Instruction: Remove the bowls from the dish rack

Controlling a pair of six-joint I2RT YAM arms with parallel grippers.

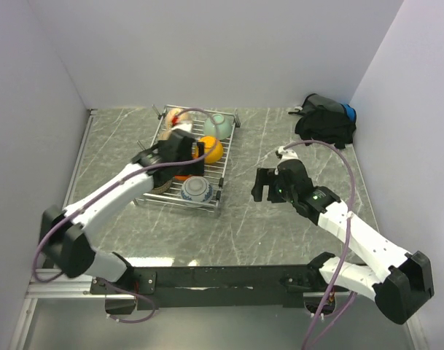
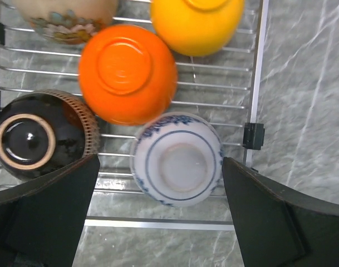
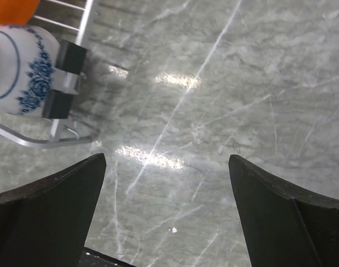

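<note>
The grey tabletop (image 1: 280,146) carries the dish rack (image 1: 225,169) at 11 o'clock, with bowls upturned inside. The left tool (image 2: 161,161) hangs spread over the white-and-blue bowl (image 2: 180,167) at the rack's 5 o'clock corner. It should descend squarely and grip both walls evenly. The right tool (image 3: 167,158) hovers at 3 o'clock, spread and empty.

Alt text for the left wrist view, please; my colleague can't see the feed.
The open left hand hangs over a white-and-blue bowl, which is upside down at the edge of the rack. Beside it an orange bowl and a dark brown bowl also lie upside down, with a yellow bowl further along.
</note>
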